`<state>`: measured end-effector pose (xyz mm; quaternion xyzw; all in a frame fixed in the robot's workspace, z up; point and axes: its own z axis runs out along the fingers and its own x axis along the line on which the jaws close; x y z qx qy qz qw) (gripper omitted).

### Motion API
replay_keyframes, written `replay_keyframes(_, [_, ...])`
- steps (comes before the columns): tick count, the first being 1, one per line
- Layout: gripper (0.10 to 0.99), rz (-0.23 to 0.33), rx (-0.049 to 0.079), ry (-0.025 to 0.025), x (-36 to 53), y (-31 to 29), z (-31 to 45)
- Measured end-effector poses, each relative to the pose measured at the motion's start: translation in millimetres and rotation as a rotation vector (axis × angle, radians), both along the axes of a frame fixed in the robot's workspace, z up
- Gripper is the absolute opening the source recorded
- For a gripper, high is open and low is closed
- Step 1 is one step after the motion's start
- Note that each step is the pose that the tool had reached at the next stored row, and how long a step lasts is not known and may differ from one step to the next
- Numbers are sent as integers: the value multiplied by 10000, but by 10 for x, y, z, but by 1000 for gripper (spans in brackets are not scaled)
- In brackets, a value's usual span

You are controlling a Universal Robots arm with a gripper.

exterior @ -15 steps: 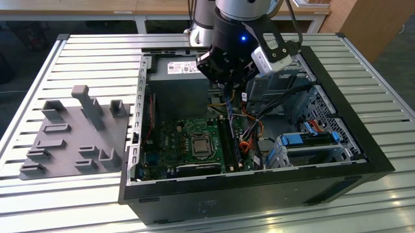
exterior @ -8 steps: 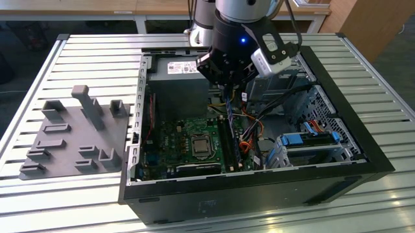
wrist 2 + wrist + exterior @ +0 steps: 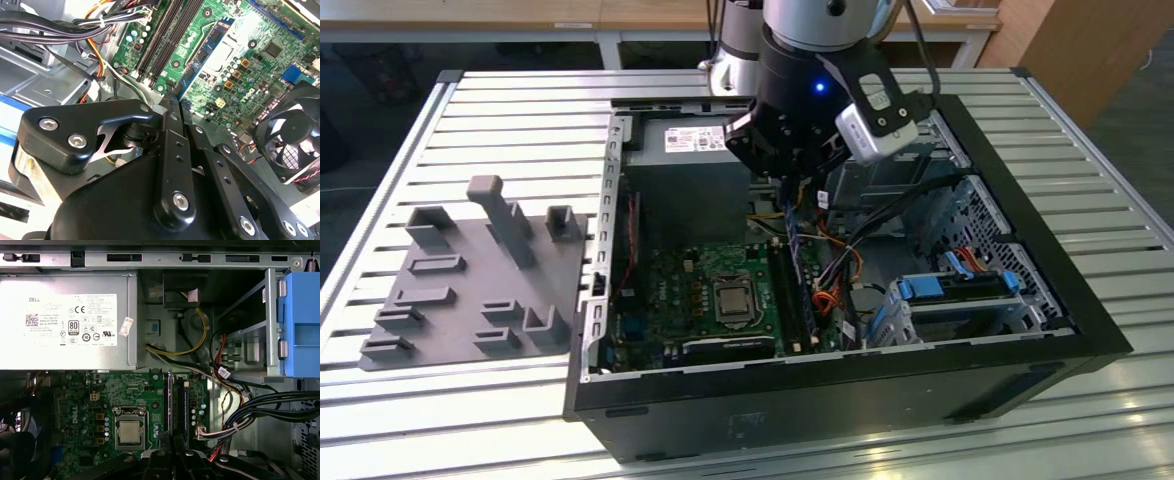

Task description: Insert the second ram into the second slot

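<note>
In the second wrist view the second ram (image 3: 202, 52), a thin blue stick with a pale label, juts out from between the fingertips of my gripper (image 3: 178, 102), which is shut on it. The stick hangs above the green motherboard, beside the long black memory slots (image 3: 162, 35) and apart from them. In the first wrist view the slots (image 3: 183, 405) run straight ahead of the gripper (image 3: 172, 454). In the exterior view the gripper (image 3: 790, 185) hovers inside the open computer case, above the far end of the slots (image 3: 790, 295).
The grey power supply (image 3: 65, 322) lies beyond the slots and the processor socket (image 3: 130, 432) beside them. A black fan (image 3: 292, 145), bundled cables (image 3: 260, 410) and a blue drive bracket (image 3: 300, 325) crowd the case. A grey fixture (image 3: 467, 270) stands at the exterior view's left.
</note>
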<state>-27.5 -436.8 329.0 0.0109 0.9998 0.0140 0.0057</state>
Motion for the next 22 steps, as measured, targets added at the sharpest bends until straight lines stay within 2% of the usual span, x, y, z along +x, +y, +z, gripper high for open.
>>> replay_keyframes(22, [133,0,-1,0,0,-21,-62])
